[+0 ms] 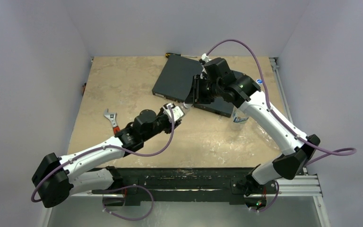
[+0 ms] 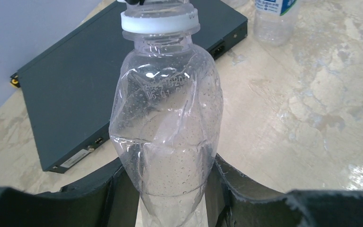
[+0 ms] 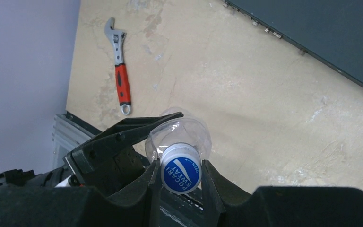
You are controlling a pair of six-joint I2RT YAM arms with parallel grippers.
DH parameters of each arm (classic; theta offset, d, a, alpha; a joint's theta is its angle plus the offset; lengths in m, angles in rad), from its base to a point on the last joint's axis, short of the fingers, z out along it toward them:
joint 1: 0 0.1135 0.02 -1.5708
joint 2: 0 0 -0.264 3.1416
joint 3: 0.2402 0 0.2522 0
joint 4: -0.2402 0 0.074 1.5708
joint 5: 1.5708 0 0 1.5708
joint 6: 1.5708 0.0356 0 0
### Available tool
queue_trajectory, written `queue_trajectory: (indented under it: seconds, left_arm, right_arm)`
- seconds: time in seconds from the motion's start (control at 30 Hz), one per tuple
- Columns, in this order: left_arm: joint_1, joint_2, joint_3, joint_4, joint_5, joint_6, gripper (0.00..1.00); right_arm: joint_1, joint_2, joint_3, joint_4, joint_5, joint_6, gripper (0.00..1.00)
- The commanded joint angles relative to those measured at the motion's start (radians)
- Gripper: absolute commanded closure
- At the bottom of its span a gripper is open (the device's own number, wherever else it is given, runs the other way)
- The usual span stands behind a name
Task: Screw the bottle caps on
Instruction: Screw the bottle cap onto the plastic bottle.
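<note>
Two robot arms are working one clear bottle [image 2: 165, 123] between them over the counter [image 3: 246, 94], just in front of a flat black box [image 1: 177, 75]. The left hand [image 2: 170, 194] is squeezing the bottle's lower body. The right hand [image 3: 178, 170] is pinching shut on the blue cap [image 3: 181, 175], which is sitting on the neck above a white collar [image 2: 160, 21].

The thin plastic wall is showing deep creases above the left hand's grip, and that looks like the weak point. If the right hand is twisting harder than the soft body can resist, the bottle is likely to buckle further or spin inside the left fingers, leaving the cap loose. A firmer squeeze to stop that spin risks crushing the bottle and tipping the neck out of line. A neck that is leaning off the cap's axis invites crossed threads, and whether the cap is sitting square cannot be told from these views.

The cap itself is small and smooth, so the right fingers may slip around it instead of turning it.

A second, labelled bottle [image 2: 272, 19] is standing on the counter near the right arm, where a wide swing could knock it over. A red-handled wrench [image 3: 122, 80] is lying well clear.
</note>
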Motion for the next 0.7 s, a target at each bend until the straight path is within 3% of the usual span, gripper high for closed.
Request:
queue_trajectory:
  seconds: [0.0,0.23,0.57,0.67]
  left_arm:
    - [-0.035,-0.012,0.032,0.374,-0.051,0.059,0.97]
    - [-0.048,-0.004,-0.018,0.377,-0.061,0.026,1.00]
    - [-0.048,0.021,-0.012,0.267,-0.016,-0.056,1.00]
    - [-0.043,0.024,-0.011,0.244,0.042,-0.080,1.00]
  right_arm:
    - [0.048,0.047,0.035,-0.092,-0.071,0.068,0.81]
    - [0.048,0.052,0.114,-0.130,-0.044,0.091,0.64]
    - [0.047,-0.007,0.205,-0.154,0.042,0.054,0.12]
    - [0.047,-0.050,0.184,-0.132,0.049,0.017,0.02]
